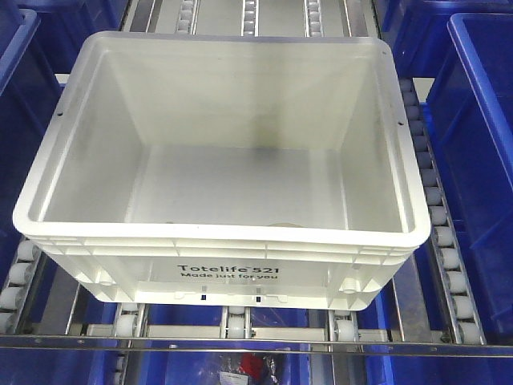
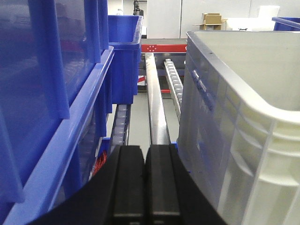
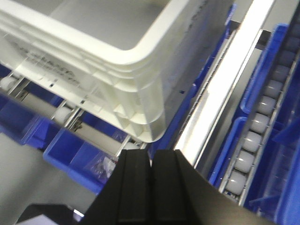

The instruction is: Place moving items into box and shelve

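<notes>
1. Left claw (image 2: 144, 187): black fingers pressed together, no gap, nothing between them. It sits low beside the white box (image 2: 243, 122), on the box's left wall side, in the lane between that wall and a blue bin (image 2: 51, 103).
2. Right claw (image 3: 151, 187): fingers likewise closed flat on each other, holding nothing. It hangs below and outside the near right corner of the white box (image 3: 112, 51), not touching it.
3. White box (image 1: 216, 152): translucent white plastic tote, open top, thick rolled rim, ribbed outer walls. Front wall printed "Totelife 521 / Made just for you". Inside looks empty; a tan round patch marks the floor near the front wall.
4. The box rests on roller rails (image 1: 437, 208) of a rack, blue bins (image 1: 477, 120) on either side of it.
5. Front view only: the box interior and the print read upright; neither claw shows there.
6. Left wrist view only: cardboard cartons (image 2: 212, 19) far beyond the box.
7. Right wrist view only: a bright metal rail (image 3: 225, 84) alongside the box, rollers (image 3: 255, 136) past it.
</notes>
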